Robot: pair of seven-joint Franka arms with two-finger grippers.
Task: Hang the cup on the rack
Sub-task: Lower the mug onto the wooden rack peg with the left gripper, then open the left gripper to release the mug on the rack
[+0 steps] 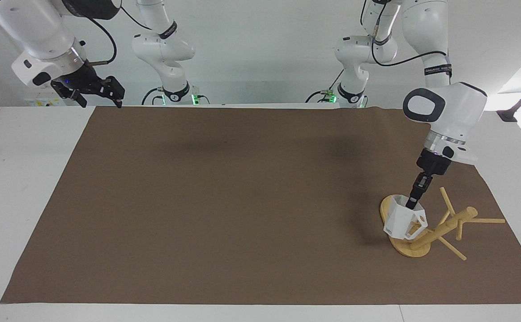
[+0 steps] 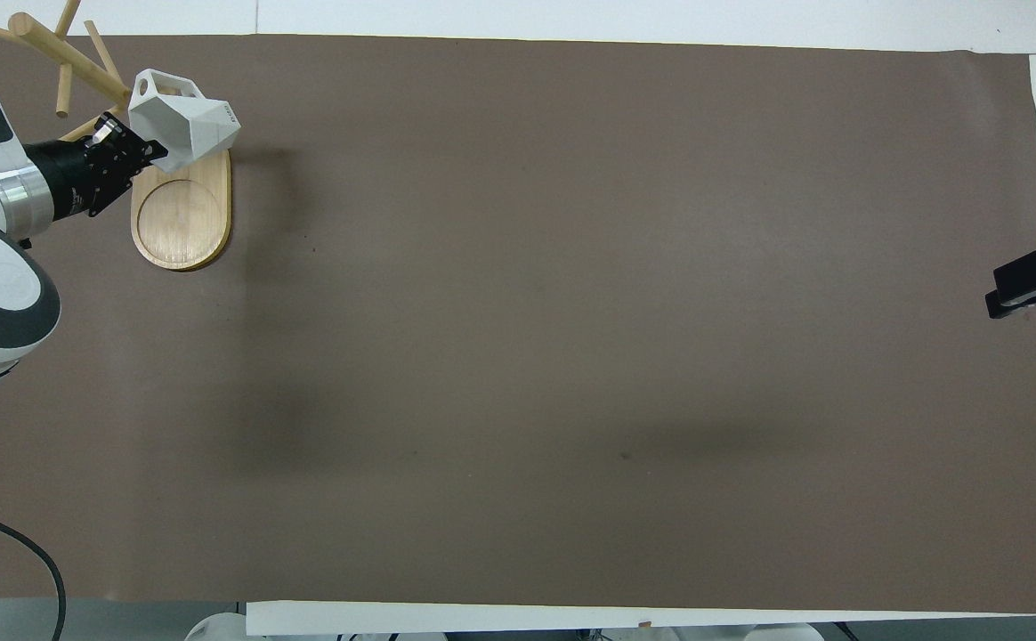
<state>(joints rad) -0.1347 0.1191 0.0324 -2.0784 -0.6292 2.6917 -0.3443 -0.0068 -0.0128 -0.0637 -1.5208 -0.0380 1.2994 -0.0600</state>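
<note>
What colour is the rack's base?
Light bamboo tan; the rack base shows best in the overhead view.

White faceted cup (image 1: 403, 221) over bamboo rack (image 1: 439, 229) base.

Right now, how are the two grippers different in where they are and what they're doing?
The left gripper is shut on the cup's rim, holding it over the rack, handle close to a peg. The right gripper holds nothing and waits at the right arm's end of the table. The left gripper points down at a slant; the right gripper points nearly straight down. Both are black two-finger grippers on white arms.
</note>
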